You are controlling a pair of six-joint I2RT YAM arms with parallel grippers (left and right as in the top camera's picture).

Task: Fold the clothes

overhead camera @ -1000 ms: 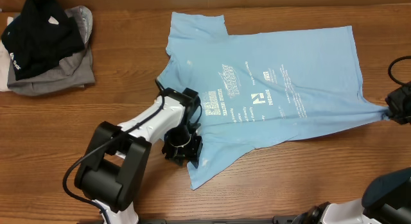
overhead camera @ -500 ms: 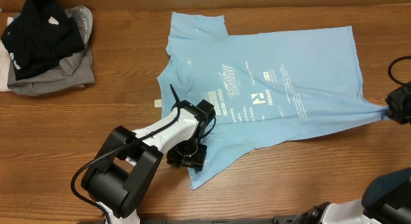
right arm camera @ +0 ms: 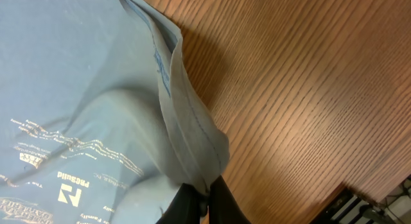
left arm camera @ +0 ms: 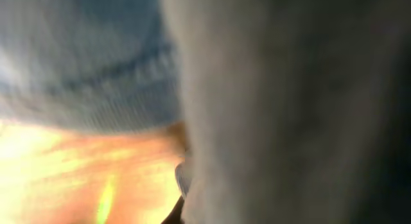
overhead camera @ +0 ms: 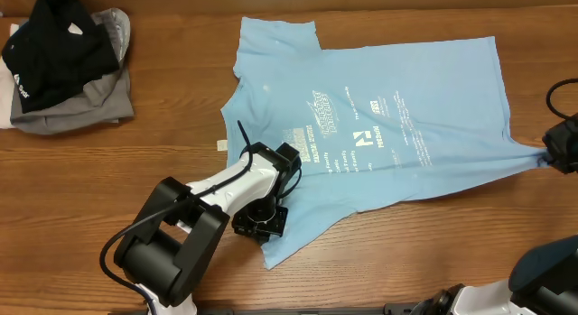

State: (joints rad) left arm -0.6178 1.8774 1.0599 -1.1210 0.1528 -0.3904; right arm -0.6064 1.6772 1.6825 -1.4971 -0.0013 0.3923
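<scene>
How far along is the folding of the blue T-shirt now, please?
Done: no fold shows; the T-shirt lies spread open on the table. In hand: the right jaws pinch its right corner, and the left jaws sit at its lower left corner, though their grip is unclear. Left: every fold.

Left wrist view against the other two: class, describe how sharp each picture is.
Left wrist view: heavily blurred, T-shirt fabric very close to the lens, orange glow below. Right wrist view: sharp, the stitching and the table grain clear. Overhead view: evenly lit, in focus.
</scene>
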